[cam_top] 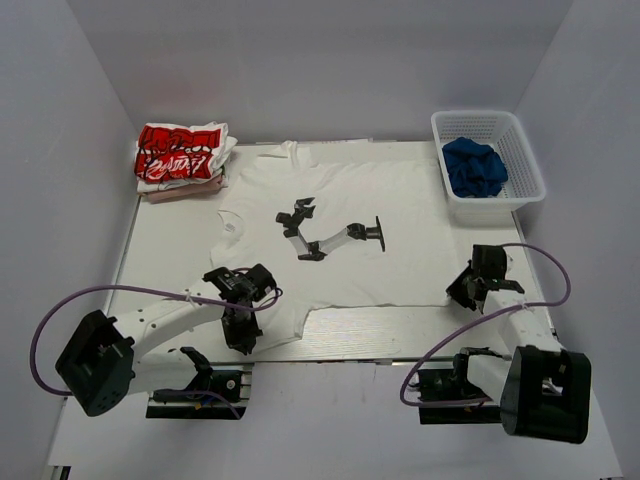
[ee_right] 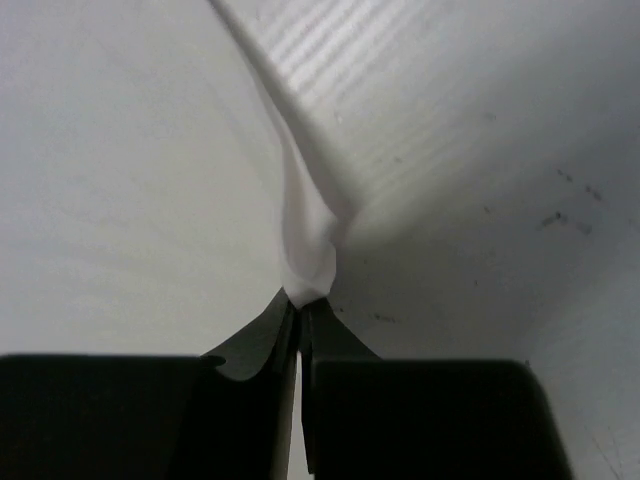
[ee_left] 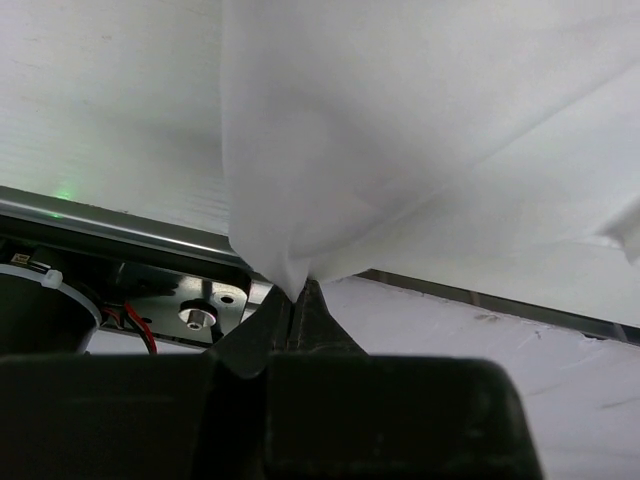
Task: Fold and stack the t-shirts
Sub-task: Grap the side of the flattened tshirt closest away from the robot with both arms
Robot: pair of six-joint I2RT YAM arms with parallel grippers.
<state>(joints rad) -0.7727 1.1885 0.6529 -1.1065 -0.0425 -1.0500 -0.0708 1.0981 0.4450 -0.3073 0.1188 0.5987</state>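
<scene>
Left arm stretched low along near-left edge of table (cam_top: 380,338), left gripper (cam_top: 243,338) pointing down at sleeve of white shirt (cam_top: 350,195). Right arm bent forward, right gripper (cam_top: 463,290) at near-right hem.
White shirt spread flat mid-table; printed shirt (cam_top: 180,155) folded at far-left corner.
Wrist views only: each gripper's jaws pinched tight on bunched white cloth.
Top view only: basket (cam_top: 531,165) with blue cloth (cam_top: 473,168).

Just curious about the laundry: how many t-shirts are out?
2 for sure: a white t-shirt spread mid-table, and a red-printed t-shirt folded at the far-left corner. More may lie beneath it, and the blue cloth in the basket could be another.
</scene>
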